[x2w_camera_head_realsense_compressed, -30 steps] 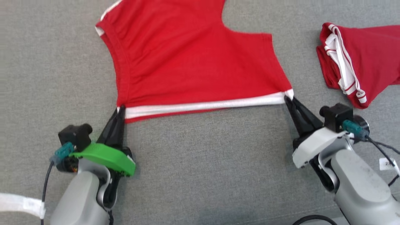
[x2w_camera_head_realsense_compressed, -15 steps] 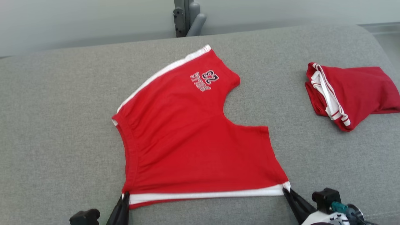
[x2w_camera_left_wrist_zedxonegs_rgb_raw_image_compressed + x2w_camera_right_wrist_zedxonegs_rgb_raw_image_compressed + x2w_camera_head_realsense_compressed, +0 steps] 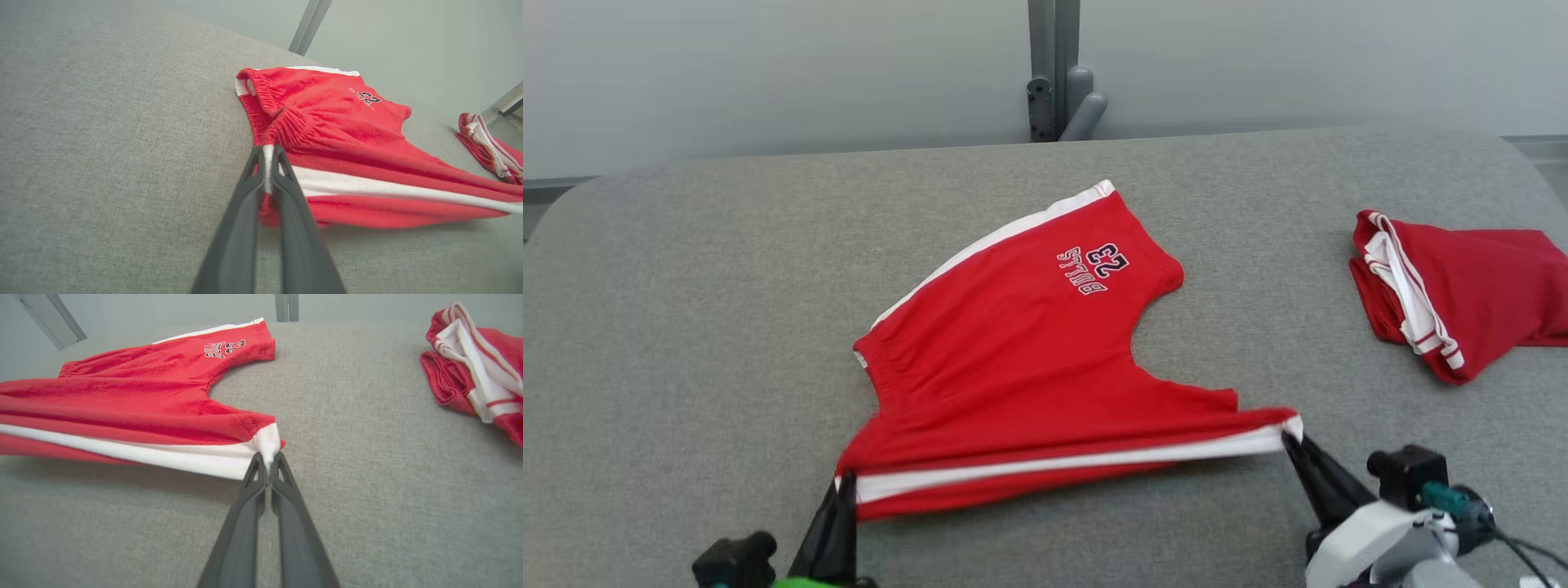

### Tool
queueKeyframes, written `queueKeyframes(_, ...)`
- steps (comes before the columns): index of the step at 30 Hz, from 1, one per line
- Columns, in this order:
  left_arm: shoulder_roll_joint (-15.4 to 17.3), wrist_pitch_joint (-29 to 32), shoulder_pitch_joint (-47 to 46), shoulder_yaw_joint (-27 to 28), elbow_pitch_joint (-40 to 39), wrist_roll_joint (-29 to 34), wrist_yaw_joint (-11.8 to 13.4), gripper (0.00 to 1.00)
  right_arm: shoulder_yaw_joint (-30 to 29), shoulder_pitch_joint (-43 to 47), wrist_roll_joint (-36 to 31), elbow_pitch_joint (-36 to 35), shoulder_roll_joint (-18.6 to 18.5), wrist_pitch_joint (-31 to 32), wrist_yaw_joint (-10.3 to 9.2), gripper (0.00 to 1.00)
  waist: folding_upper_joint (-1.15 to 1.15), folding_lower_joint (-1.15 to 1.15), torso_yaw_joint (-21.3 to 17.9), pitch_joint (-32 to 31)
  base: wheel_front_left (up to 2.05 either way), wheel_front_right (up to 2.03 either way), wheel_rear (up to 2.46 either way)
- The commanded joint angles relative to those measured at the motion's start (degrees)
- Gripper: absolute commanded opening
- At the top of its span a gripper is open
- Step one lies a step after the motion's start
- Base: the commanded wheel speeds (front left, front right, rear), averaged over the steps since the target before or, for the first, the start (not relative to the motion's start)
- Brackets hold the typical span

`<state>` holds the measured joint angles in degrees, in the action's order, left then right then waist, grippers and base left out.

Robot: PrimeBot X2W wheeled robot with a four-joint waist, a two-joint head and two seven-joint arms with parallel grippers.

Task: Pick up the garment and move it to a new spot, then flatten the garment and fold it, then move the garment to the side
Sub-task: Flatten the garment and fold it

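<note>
Clamping the left gripper (image 3: 843, 483) and right gripper (image 3: 1292, 439) shut on the two near corners of the red shorts (image 3: 1013, 367), holding their white-striped edge above the near part of the grey cushion (image 3: 686, 327), likely handling as soft, light cloth best gripped at corners.

Red shorts (image 3: 1013, 367), white side stripe (image 3: 1062, 465), on grey woven tabletop (image 3: 686, 327).
Dark-and-white lettering print (image 3: 1097, 269) on the shorts; folded garment (image 3: 1494, 286) also red, with white striped trim.
</note>
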<state>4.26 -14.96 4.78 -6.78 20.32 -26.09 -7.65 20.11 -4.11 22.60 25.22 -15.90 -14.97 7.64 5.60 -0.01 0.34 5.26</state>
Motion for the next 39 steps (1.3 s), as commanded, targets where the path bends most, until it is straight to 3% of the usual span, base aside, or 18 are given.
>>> queueKeyframes(1, 0.51, -0.27, -2.09, 0.58, -0.94, 0.32, 0.29, 0.0, -1.59, -2.17, -0.4, 0.64, -0.96, -0.11, -0.3, 0.0, -0.02, 0.01, 2.11, 1.2, 0.0, 0.0, 0.0)
queueKeyframes(11, -0.91, -0.22, -17.24, -3.57, -1.49, -1.84, 0.24, 0.0, -1.33, -25.02, -4.57, 10.11, -1.75, -0.1, -0.26, 0.0, -0.02, 0.01, 8.32, 13.74, 0.0, 0.0, 0.0)
queueKeyframes(20, -1.17, -0.21, -25.75, -6.19, 1.45, -8.75, 0.23, 0.0, 1.13, -42.82, -6.77, 21.19, -1.85, -0.11, -0.25, 0.0, -0.02, 0.01, 11.84, 22.89, 0.0, 0.0, 0.0)
queueKeyframes(30, -1.16, -0.21, -31.47, -8.44, 1.24, -13.99, 0.23, 0.0, 3.95, -55.32, -7.85, 29.13, -2.49, -0.1, -0.26, 0.0, -0.02, 0.01, 14.63, 28.43, 0.0, 0.0, 0.0)
queueKeyframes(39, -1.19, -0.21, -35.0, -10.43, 0.35, -13.67, 0.22, 0.0, 4.4, -60.71, -8.89, 32.56, -2.28, -0.1, -0.24, 0.0, -0.02, 0.01, 15.72, 30.25, 0.0, 0.0, 0.0)
